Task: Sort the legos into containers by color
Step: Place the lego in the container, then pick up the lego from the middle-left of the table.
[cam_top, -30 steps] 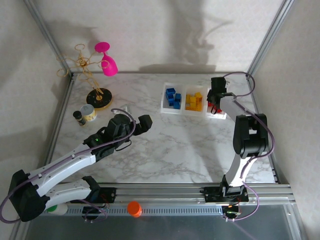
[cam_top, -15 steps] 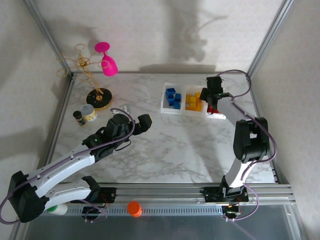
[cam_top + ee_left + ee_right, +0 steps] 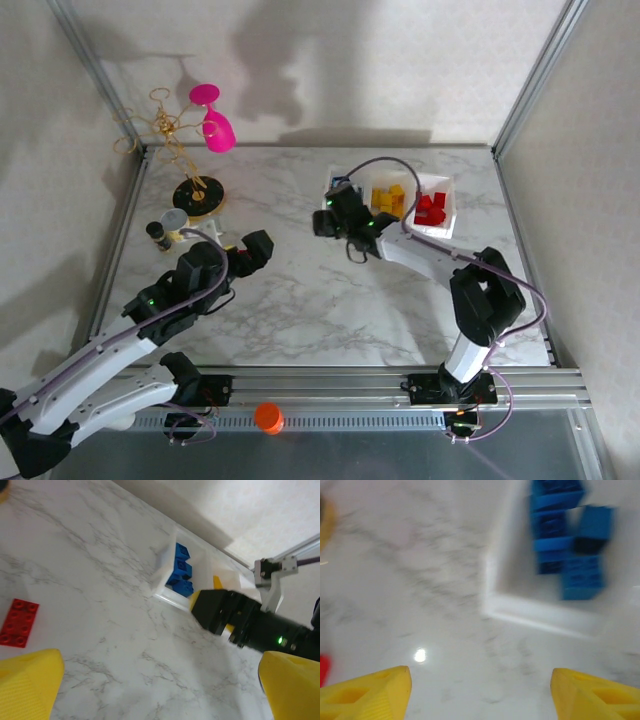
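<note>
legos [image 3: 430, 210] in 3 trays [image 3: 443, 186]; brick [image 3: 18, 622] on table [image 3: 330, 300]

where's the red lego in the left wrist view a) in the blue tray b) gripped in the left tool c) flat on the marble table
c, the red lego lies studs up on the bare marble table, well apart from the trays.
</note>
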Available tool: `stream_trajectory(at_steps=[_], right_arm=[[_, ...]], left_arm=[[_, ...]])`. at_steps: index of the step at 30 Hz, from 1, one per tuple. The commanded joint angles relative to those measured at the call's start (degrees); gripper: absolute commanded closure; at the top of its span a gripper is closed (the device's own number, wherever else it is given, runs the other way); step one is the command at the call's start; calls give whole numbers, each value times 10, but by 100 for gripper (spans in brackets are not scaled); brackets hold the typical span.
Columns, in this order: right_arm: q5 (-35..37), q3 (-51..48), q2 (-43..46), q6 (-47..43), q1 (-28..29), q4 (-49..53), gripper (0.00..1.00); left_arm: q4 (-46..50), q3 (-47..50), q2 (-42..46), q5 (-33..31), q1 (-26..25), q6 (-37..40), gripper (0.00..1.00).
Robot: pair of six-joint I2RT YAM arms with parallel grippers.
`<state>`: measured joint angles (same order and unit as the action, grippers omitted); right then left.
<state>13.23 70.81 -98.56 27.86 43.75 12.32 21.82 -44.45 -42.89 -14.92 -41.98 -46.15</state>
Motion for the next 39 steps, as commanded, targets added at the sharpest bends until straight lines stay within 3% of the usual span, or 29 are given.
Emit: stream_trajectory(at_steps=[1,10,29,33,39], right_arm=[[-15,5,-42,37,55,-34,25],[-33,125,-196,37,147,-72,19],[26,387,-414,-10,181,63,12],[78,368,-395,-5,182,91,17],[105,309,-353,-5,183,90,37]], left_arm=[[84,12,43,-56,-2,-32,0],[183,-7,111,-106,4,-66,0],[198,-4,135,-144,5,-87,0],[191,-3,126,-136,5,-86,0],[174,2,112,-128,5,-82,0]])
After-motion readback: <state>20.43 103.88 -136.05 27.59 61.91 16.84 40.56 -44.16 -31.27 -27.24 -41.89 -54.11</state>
